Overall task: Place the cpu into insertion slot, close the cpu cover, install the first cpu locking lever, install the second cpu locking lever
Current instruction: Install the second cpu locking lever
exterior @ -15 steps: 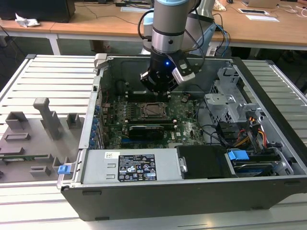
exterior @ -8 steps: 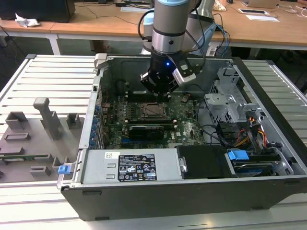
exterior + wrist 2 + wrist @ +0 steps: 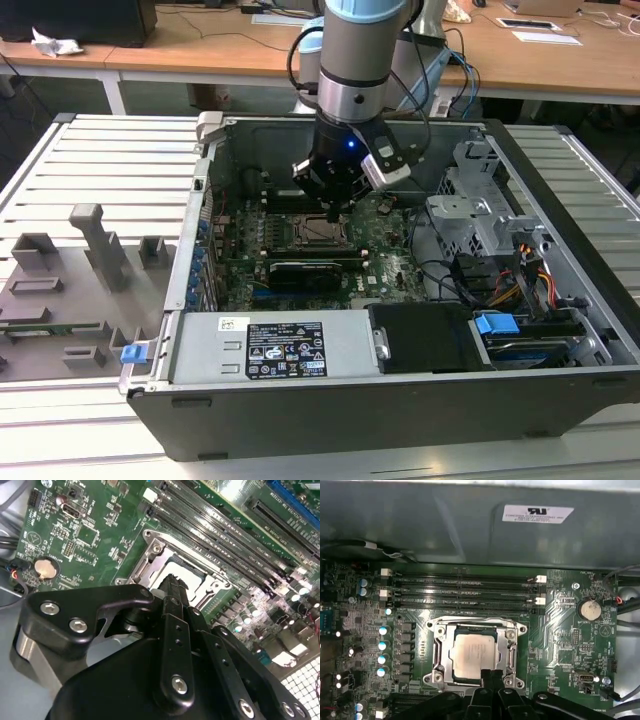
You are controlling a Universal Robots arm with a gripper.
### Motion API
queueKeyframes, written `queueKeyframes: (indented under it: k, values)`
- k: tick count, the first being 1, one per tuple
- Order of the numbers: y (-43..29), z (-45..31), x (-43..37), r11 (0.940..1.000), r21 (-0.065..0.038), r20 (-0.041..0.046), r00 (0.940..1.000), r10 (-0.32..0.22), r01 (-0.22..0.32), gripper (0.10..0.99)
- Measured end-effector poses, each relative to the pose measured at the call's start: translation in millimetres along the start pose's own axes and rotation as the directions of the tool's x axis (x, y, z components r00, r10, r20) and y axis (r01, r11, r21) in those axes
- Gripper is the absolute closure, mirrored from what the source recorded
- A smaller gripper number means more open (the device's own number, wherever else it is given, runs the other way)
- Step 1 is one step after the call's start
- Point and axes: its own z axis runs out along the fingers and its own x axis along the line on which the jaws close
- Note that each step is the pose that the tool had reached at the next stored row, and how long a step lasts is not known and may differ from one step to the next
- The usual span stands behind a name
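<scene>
While end effector hangs low over motherboard, fingers pressed together (narrow, nothing held), tips sit at 6 o'clock edge of cpu cover in first wrist view. Cover lies flat, closed on insertion slot; cpu seated inside, face showing through window. Memory slots at 12 o'clock of socket; coin battery near 2 o'clock. In exterior view, end effector above socket inside open computer case.
</scene>
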Motion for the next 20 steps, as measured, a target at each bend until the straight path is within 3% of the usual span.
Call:
queueKeyframes:
  k: [8, 16, 20]
  values:
    - [-19.8, 0.8, 0.9, 1.0, -0.004, 0.0001, 1.0, -0.002, 0.002, 0.98]
    - [-28.6, 0.9, 2.7, 1.0, -0.005, 0.0001, 1.0, -0.002, 0.002, 0.98]
    - [-32.7, 1.1, 11.0, 1.0, -0.005, 0.0001, 1.0, -0.003, 0.003, 0.98]
